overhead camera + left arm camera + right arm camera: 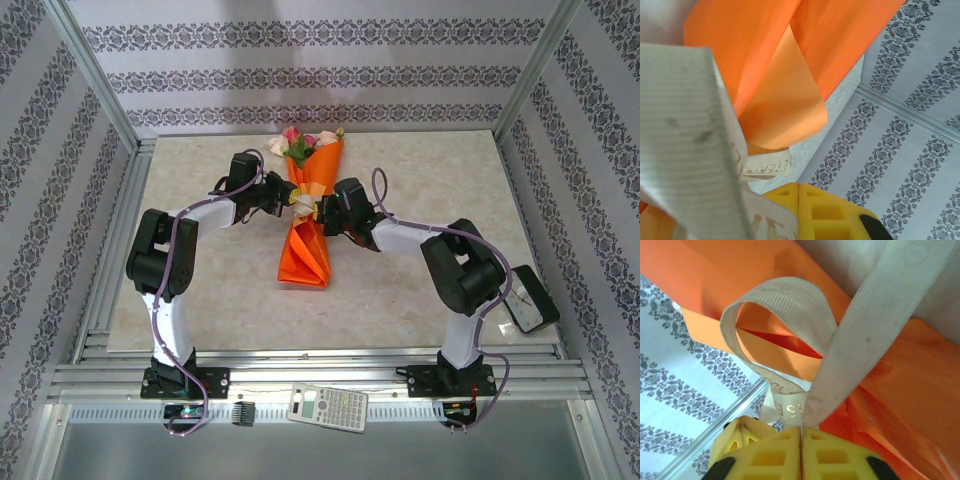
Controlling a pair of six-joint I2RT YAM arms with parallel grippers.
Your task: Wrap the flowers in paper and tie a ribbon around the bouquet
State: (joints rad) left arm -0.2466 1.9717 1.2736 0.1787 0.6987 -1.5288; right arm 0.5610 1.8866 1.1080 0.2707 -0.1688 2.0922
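The bouquet lies lengthwise in mid-table, its orange paper (305, 255) wrapped in a cone, with pink and cream flowers (298, 140) at the far, wide end. A beige woven ribbon (303, 197) with gold lettering crosses its waist. My left gripper (287, 197) presses in from the left and my right gripper (318, 210) from the right. In the right wrist view the ribbon (785, 305) forms a loop, and both strands run into the shut yellow jaws of the right gripper (801, 431). Seen from the left wrist, the ribbon (685, 125) drapes over the shut left gripper (798, 189) beside the paper (830, 45).
A calculator (328, 408) and a small black part (243, 412) lie on the front rail between the arm bases. A white device (528, 300) sits at the right table edge. Aluminium frame posts and patterned walls close in the table's sides and back.
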